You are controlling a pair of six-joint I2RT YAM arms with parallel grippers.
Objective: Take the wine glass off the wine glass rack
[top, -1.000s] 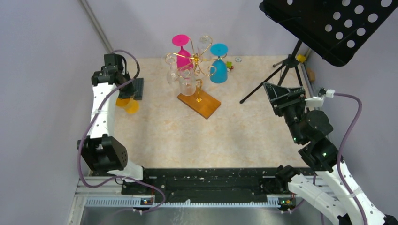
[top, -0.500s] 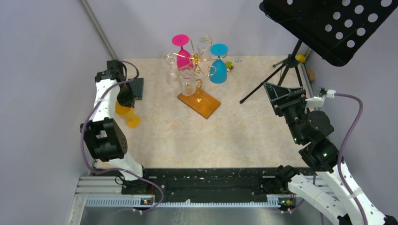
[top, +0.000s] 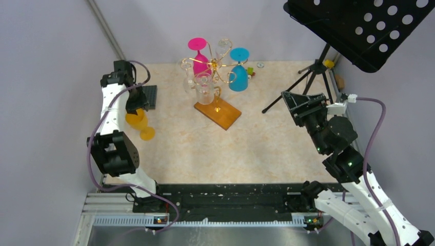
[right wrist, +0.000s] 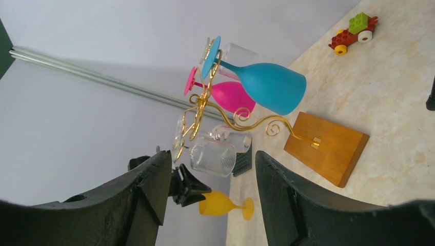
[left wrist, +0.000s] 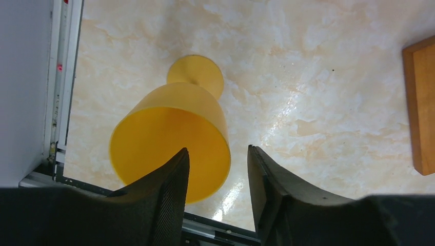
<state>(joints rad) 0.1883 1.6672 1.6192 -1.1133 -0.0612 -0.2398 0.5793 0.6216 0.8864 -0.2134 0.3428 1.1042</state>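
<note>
Left gripper point(left wrist: 218, 154) hung over the yellow wine glass point(left wrist: 169, 138) with its jaws apart. One finger stood over the mouth of the bowl and the other outside the wall. A strip of table point(left wrist: 318, 77) showed between that outer finger and the glass, so nothing seemed clamped. The glass stood upright on its foot near the left edge, well apart from the wine glass rack point(right wrist: 328, 148). The removal looked done, and only the retreat was left. To do it well, the arm should rise straight up until both fingers cleared the rim, because a sideways drift could catch the wall and tip the glass. Right gripper point(right wrist: 213, 154) was open and empty, facing the rack, where the pink glass point(right wrist: 231, 96), the blue glass point(right wrist: 272, 84) and clear glasses point(right wrist: 210, 160) hung.
</note>
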